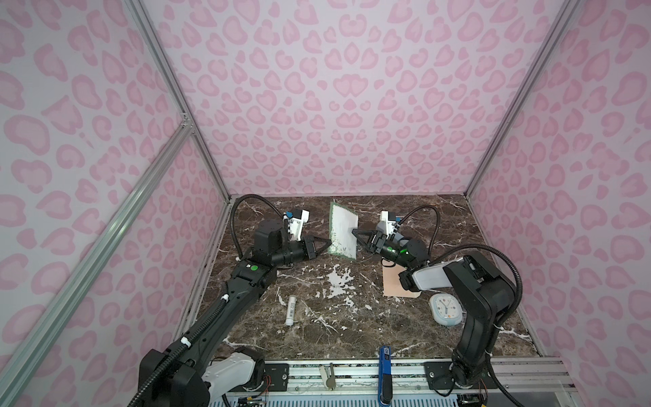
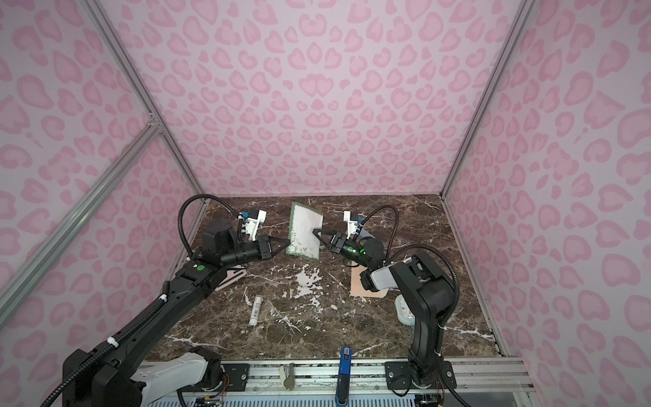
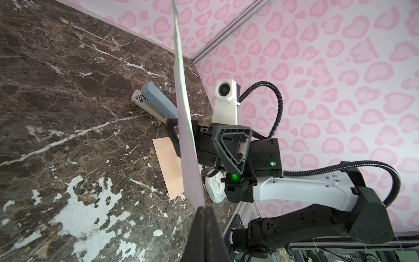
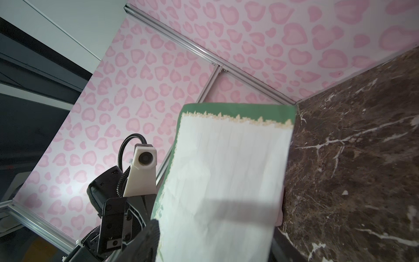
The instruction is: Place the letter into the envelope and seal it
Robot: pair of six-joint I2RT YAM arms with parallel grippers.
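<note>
The letter, white with a green border, stands upright above the marble table in both top views. My left gripper is shut on its lower left edge; in the left wrist view the card runs edge-on out of the closed fingers. My right gripper is open, one finger on each face of the letter's right edge. The card fills the right wrist view between those fingers. The peach envelope lies flat under the right arm.
A white glue stick lies at front left. A pale blue clock sits by the right arm's base. A blue stapler lies beyond the envelope. A pink calculator shows under the left arm. Patterned walls enclose three sides.
</note>
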